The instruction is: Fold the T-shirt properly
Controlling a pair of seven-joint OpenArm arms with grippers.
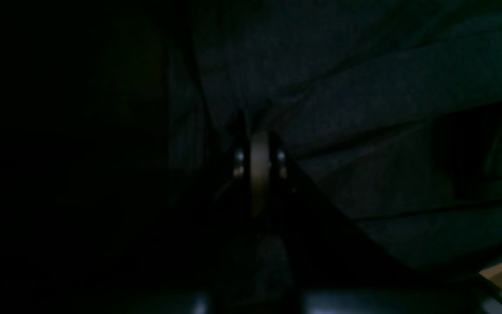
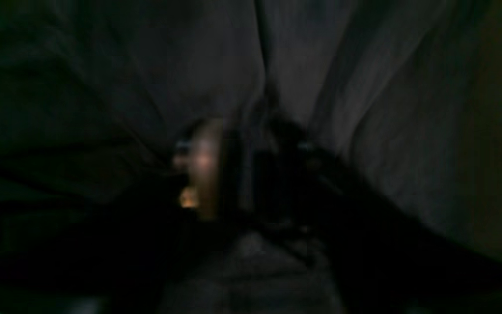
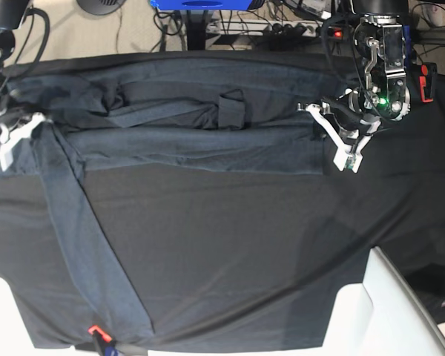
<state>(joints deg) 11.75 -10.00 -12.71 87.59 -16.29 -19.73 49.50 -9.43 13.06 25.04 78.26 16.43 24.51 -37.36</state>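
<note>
Both claws sit at opposite ends of the shirt [image 3: 185, 122], a long dark grey band lying left to right across the far half of the black cloth [image 3: 230, 245]. On the scene's right, the left claw [image 3: 343, 148] is fully closed at the shirt's right edge, seemingly pinching cloth; on the scene's left, the right claw [image 3: 6, 139] stands partly parted at the left end, its hold unclear. One sleeve [image 3: 85, 252] trails toward the near left, closest to the right claw.
</note>
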